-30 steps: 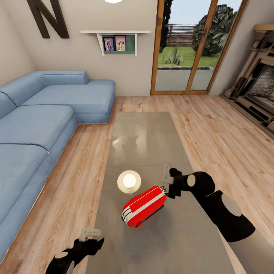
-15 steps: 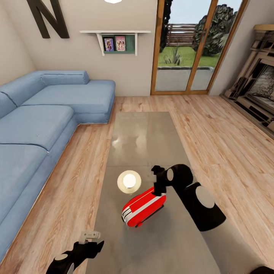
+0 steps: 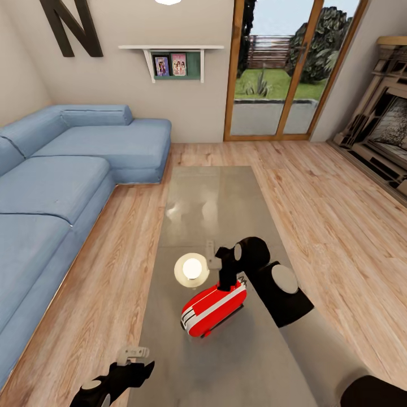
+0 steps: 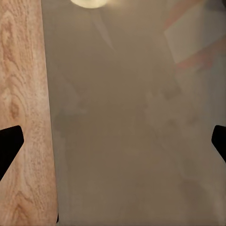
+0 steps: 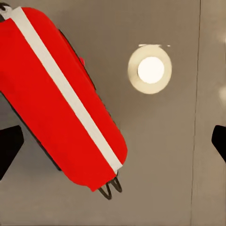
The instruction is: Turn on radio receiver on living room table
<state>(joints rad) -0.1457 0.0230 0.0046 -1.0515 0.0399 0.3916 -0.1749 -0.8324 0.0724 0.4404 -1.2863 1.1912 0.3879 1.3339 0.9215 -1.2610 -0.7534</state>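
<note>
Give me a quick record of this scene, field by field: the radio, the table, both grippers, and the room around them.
radio receiver: red radio receiver with a white band, lying on the table, thin dark wire handle at one end
table: long glossy grey table, a round lamp reflection beside the radio
right gripper: right gripper open, hovering above the radio's far end, contact not clear
left gripper: left gripper open, over the table's near left edge, holding nothing
surroundings: blue sofa, wood floor, glass door, black letter N
</note>
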